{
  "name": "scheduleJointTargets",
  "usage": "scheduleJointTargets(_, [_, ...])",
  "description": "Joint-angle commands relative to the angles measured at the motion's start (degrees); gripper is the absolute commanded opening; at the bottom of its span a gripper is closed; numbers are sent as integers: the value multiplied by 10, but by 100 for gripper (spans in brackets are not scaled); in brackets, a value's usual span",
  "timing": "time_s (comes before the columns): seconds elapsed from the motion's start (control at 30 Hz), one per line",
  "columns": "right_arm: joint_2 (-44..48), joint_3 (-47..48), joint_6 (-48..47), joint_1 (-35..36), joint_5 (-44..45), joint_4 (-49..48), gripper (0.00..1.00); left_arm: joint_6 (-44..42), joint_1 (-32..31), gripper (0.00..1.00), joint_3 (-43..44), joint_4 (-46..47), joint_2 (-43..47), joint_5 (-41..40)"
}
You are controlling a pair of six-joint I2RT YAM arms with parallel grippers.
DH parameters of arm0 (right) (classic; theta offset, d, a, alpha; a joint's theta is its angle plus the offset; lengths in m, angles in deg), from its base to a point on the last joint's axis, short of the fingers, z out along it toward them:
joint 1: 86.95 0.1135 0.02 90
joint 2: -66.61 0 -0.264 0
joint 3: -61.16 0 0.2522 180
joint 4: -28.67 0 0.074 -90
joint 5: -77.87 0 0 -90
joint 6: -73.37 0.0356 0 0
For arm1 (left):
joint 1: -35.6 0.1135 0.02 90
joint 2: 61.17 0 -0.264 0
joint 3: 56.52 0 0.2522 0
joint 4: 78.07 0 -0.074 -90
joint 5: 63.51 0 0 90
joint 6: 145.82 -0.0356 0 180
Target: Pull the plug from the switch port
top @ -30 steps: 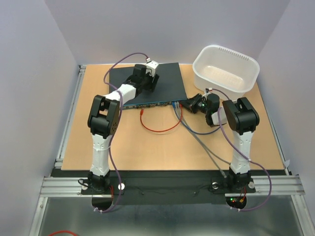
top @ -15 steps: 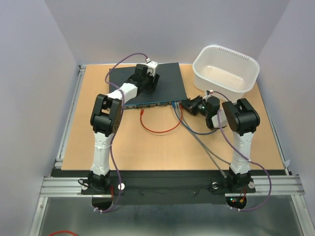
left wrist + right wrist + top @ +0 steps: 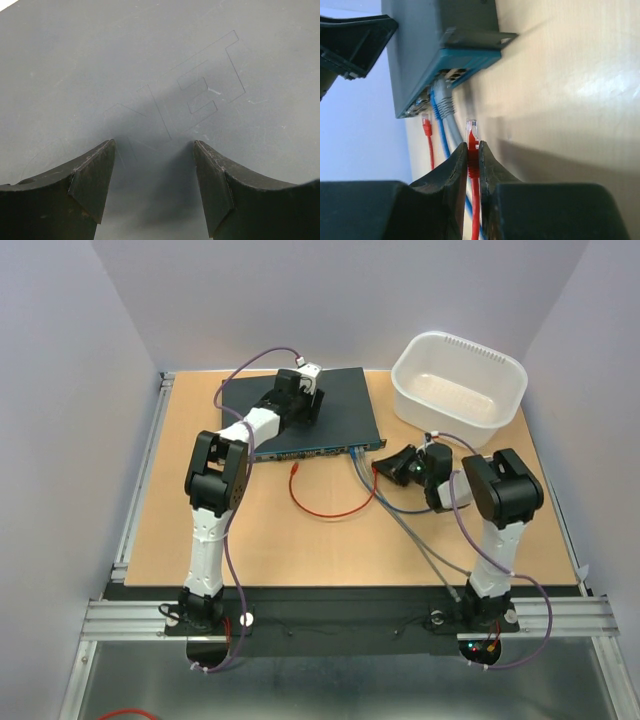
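The dark blue-grey switch (image 3: 345, 410) lies at the back of the table. It also shows in the right wrist view (image 3: 435, 45), with a blue cable (image 3: 436, 117) and a grey cable (image 3: 445, 102) plugged into its ports. My right gripper (image 3: 380, 468) is shut on the red plug (image 3: 472, 145), which is out of the port and a short way from the switch's right end. The red cable (image 3: 330, 510) loops across the table to its other end (image 3: 290, 469), which lies loose. My left gripper (image 3: 303, 408) rests open on the switch's top (image 3: 200, 60).
A white plastic tub (image 3: 460, 380) stands at the back right, just behind my right arm. The grey cable runs from the switch toward the near edge by the right arm's base; the blue one curves right, under my right gripper. Walls enclose the table on three sides.
My right gripper has drawn back from the switch's right end toward the near right, with the red plug in it. The red cable loop has shifted with it. The left arm has barely moved.
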Motion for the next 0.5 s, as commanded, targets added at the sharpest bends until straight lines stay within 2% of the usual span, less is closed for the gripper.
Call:
scheduleJointTargets(0.0, [122,-8,-96,-3,46,85,0,-13,-2,75,26,-29,49,34])
scheduleJointTargets(0.1, [211,28,-189,11,79,260,0,-27,-2,75,32,-53,80,56])
scheduleJointTargets(0.2, [270,96,-254,25,56,358,0,-45,-1,76,35,-76,107,67])
scheduleJointTargets(0.33, [315,179,-272,26,-7,382,1,-55,1,77,46,-109,136,70])
scheduleJointTargets(0.47, [306,309,-272,26,-33,386,0,-61,11,77,53,-128,164,64])
